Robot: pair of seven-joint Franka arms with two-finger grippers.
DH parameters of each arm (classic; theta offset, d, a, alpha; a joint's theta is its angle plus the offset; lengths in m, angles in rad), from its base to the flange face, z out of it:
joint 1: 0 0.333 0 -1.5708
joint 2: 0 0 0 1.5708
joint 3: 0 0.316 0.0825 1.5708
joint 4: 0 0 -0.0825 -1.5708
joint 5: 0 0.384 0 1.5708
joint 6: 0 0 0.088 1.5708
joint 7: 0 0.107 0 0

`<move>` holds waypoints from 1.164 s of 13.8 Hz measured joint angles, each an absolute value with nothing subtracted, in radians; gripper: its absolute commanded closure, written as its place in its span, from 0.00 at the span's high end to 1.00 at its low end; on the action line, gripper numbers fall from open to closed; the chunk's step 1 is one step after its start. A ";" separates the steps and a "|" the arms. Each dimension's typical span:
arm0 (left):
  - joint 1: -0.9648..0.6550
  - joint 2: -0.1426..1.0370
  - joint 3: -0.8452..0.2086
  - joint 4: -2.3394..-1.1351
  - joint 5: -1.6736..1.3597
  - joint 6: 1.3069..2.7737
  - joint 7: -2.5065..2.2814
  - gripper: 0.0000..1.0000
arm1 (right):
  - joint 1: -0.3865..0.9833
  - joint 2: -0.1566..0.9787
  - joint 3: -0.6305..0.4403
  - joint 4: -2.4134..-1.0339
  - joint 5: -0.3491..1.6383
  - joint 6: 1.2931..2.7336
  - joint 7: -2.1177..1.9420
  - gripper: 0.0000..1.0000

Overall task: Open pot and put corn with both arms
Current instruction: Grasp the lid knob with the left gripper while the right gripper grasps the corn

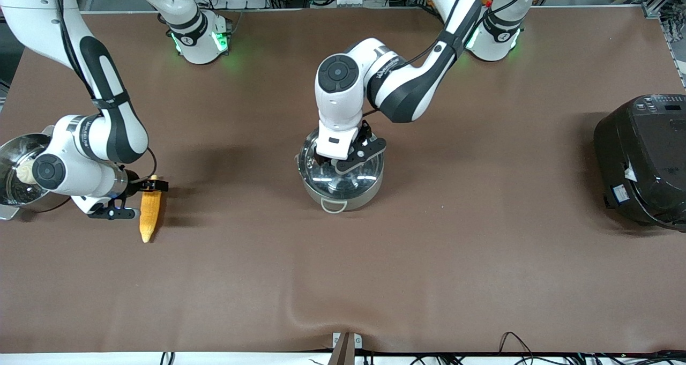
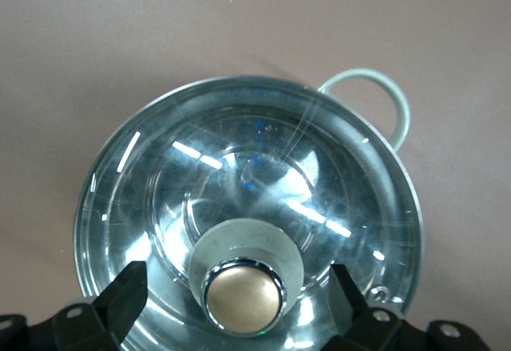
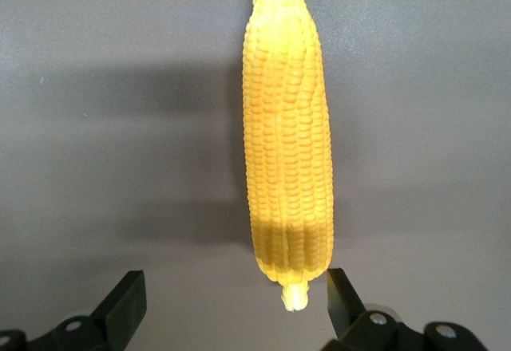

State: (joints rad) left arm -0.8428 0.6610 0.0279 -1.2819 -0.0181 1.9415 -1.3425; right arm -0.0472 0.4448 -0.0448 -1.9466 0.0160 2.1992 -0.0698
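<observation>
In the front view the left arm's wrist covers the pot's (image 1: 343, 185) lid knob and the left claw (image 1: 343, 164). The steamer pot (image 1: 16, 161) and rice cooker (image 1: 643, 161) are cut by the frame edges. The right arm hides part of the steamer pot.

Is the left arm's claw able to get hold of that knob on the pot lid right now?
Not yet. The left gripper hangs open right over the pot, its fingers still above the lid's knob. Nothing lies between them yet, so the claw must come down further before closing.
</observation>
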 measured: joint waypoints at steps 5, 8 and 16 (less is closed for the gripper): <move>-0.850 0.679 0.028 -1.282 -0.018 1.941 -1.343 0.84 | -0.048 0.502 -0.047 -1.901 0.015 2.222 -0.115 1.00; -0.852 0.679 0.027 -1.282 -0.018 1.939 -1.343 0.77 | -0.054 0.562 -0.052 -1.848 0.015 2.224 -0.167 1.00; -0.868 0.684 0.027 -1.283 -0.018 1.938 -1.343 0.45 | -0.065 0.627 -0.057 -1.804 0.015 2.229 -0.267 0.70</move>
State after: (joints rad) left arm -0.8685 0.6845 0.0269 -1.2830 -0.0181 1.9375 -1.3425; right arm -0.0646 0.6269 -0.0567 -1.8042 0.0147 2.2291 -0.2674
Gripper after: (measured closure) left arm 0.335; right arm 0.000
